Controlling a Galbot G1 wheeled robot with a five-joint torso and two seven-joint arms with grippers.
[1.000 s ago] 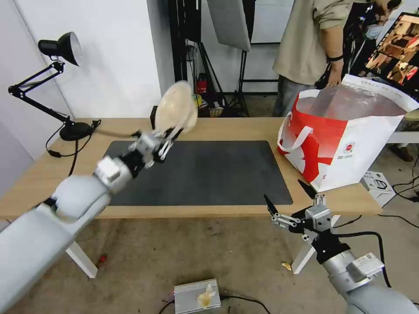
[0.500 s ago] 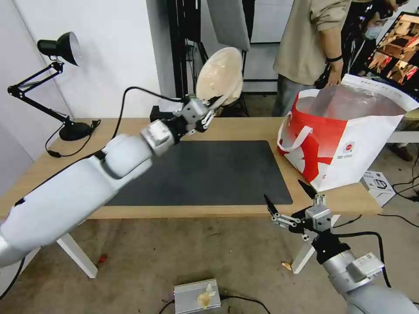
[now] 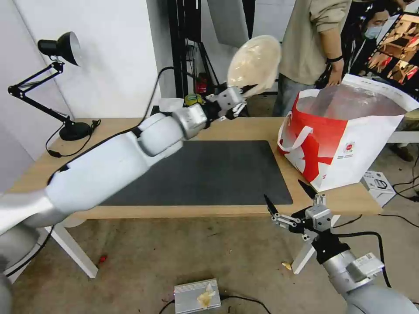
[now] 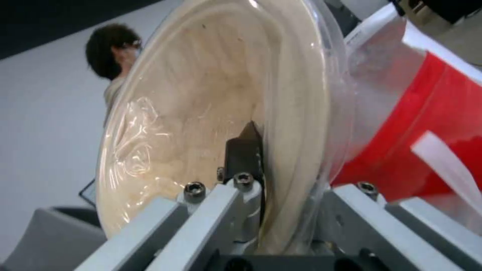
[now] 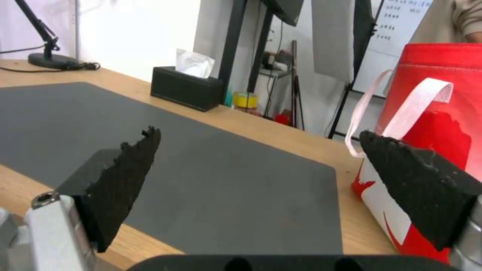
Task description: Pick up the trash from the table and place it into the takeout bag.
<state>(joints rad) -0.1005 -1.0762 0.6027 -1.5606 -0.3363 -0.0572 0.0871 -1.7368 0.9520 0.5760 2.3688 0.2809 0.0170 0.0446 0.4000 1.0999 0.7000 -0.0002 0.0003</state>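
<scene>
The left end effector (image 3: 244,93) is clamped on the rim of the beige shallow bowl (image 3: 254,65), a glossy, film-wrapped disc held on edge in the air above the light-wood bench (image 3: 244,128), near the red-and-white foil-lined takeout bag (image 3: 345,139). The right end effector (image 3: 290,201), its serrated black fingers (image 5: 125,177) spread wide and empty, hangs just off the bench's front edge near the matte dark grey mat (image 3: 209,174).

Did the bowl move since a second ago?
Yes. The bowl, pinched in the left tool, has swung up and to the right across the table, toward the red bag, which stayed put.
</scene>
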